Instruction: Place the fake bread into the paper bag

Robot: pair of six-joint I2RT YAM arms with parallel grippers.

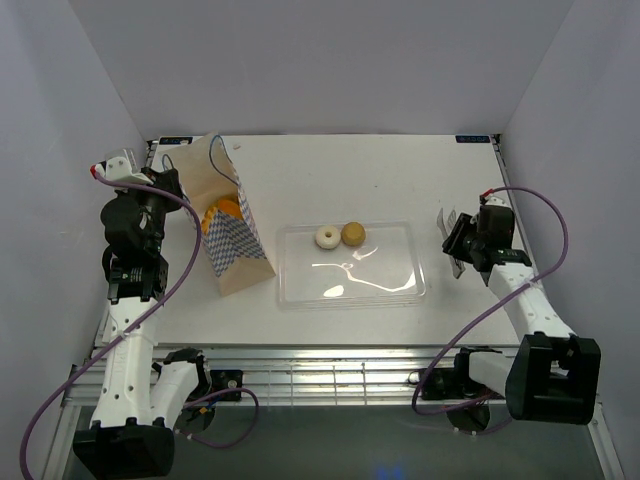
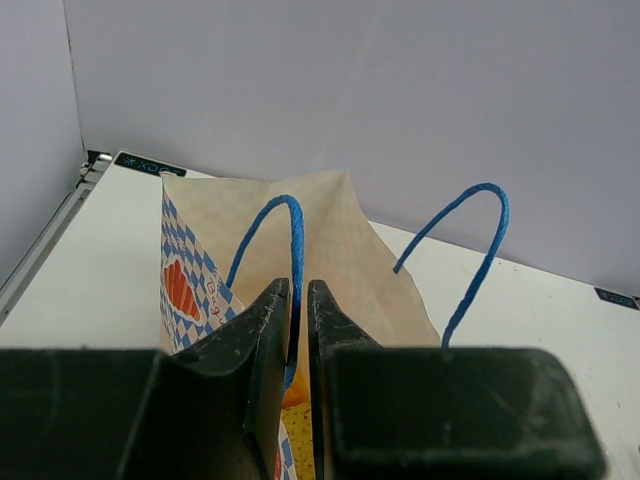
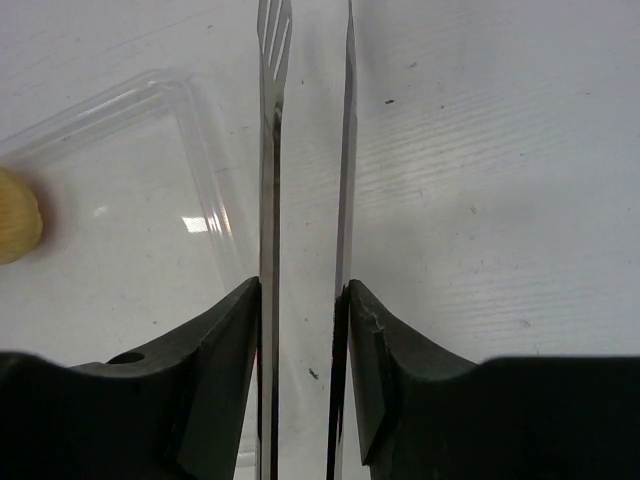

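Observation:
The paper bag (image 1: 238, 255) stands at the table's left, its mouth open, with orange bread (image 1: 224, 211) inside. My left gripper (image 1: 168, 186) is at the bag's left rim. In the left wrist view it (image 2: 298, 286) is shut on one blue cord handle (image 2: 297, 235) of the bag (image 2: 345, 235); orange and yellow bread (image 2: 291, 398) shows below. A pale ring (image 1: 326, 236) and a brown bun (image 1: 352, 233) lie in the clear tray (image 1: 400, 292). My right gripper (image 1: 465, 243) holds metal tongs (image 3: 271, 150), right of the tray; the bun's edge (image 3: 14, 226) shows at the left.
The clear flat plastic tray's corner (image 3: 190, 115) lies just left of the tongs' tips. The second blue handle (image 2: 470, 250) stands free to the right. White walls enclose the table on three sides. Arm cables loop along both sides.

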